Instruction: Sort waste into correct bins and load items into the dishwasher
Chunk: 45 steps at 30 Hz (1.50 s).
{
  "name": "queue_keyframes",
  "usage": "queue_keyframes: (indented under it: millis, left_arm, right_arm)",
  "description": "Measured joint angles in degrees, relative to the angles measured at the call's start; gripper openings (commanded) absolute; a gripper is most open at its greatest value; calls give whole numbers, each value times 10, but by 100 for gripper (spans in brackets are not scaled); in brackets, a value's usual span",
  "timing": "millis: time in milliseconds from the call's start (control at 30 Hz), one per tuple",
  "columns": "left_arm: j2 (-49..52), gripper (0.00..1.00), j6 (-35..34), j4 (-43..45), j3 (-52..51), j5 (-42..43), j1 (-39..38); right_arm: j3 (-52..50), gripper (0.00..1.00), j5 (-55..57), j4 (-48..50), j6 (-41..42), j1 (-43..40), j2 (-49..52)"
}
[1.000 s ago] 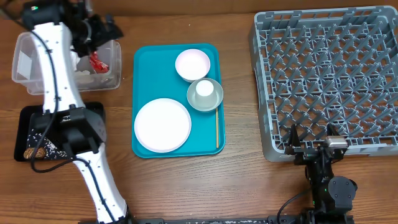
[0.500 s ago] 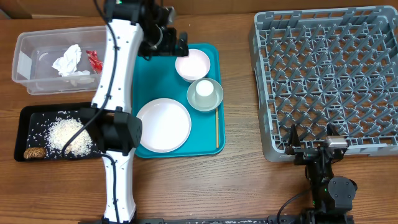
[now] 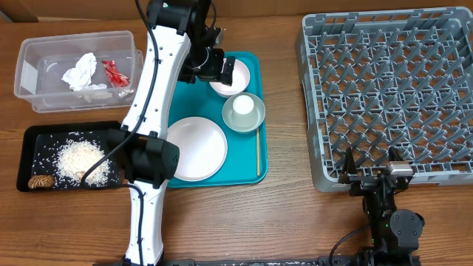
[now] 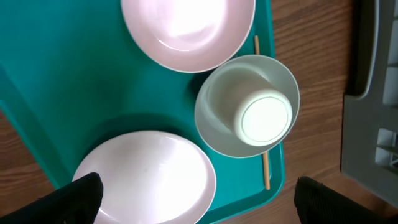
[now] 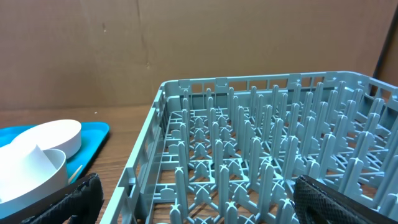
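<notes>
My left gripper (image 3: 210,65) (image 4: 199,204) is open and empty above the teal tray (image 3: 171,89), next to the white bowl (image 3: 230,76) (image 4: 186,31). The grey bowl (image 3: 255,118) (image 4: 217,124) holds an upturned white cup (image 3: 242,106) (image 4: 266,118). The white plate (image 3: 194,148) (image 4: 146,177) and the wooden stick (image 3: 258,151) (image 4: 265,174) lie on the same tray. The clear tub (image 3: 37,55) holds a napkin (image 3: 80,72) and the red wrapper (image 3: 114,72). The black tray (image 3: 29,140) holds rice crumbs (image 3: 77,159) and the brown lump (image 3: 41,181). My right gripper (image 3: 369,168) (image 5: 205,202) is open and empty at the near edge of the grey dish rack (image 3: 388,89) (image 5: 261,143).
The left arm reaches from the table's front up over the teal tray's left side and hides part of it. The rack fills the right side of the table. Bare wood lies between the teal tray and the rack.
My left arm has swung right from above the clear tub to above the teal tray, then closer to the white bowl. The right arm has not moved.
</notes>
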Motion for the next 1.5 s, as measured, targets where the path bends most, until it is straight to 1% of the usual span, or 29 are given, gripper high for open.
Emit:
queue_keyframes:
  millis: [233, 467, 600, 767, 933, 1067, 1167, 1267, 1400, 1500]
  left_arm:
    - [-82, 100, -17, 0, 0, -9, -5]
    - [-188, 100, -77, 0, 0, -103, -22]
    - [-221, 100, -80, 0, -2, -80, -11]
    - [-240, 100, -76, 0, -69, -49, -17]
    - [-240, 100, -76, 0, -154, -51, -23]
    - [-243, 100, -78, 0, -181, -75, -16]
    - [-256, 100, -110, 0, -184, -148, 2]
    - [-273, 100, -168, 0, -184, -218, 50]
    - [-283, 100, -216, 0, -184, -263, 129]
    - [-283, 100, -244, 0, -184, -271, 179]
  right_arm:
    - [0, 100, 0, 0, 0, 0, 0]
    - [0, 100, 0, 0, 0, 0, 0]
    - [0, 100, 0, 0, 0, 0, 0]
    - [0, 100, 0, 0, 0, 0, 0]
    - [0, 100, 0, 0, 0, 0, 0]
    - [0, 100, 0, 0, 0, 0, 0]
    - [0, 100, 0, 0, 0, 0, 0]
    - [0, 100, 0, 0, 0, 0, 0]
    - [0, 100, 0, 0, 0, 0, 0]
    - [0, 100, 0, 0, 0, 0, 0]
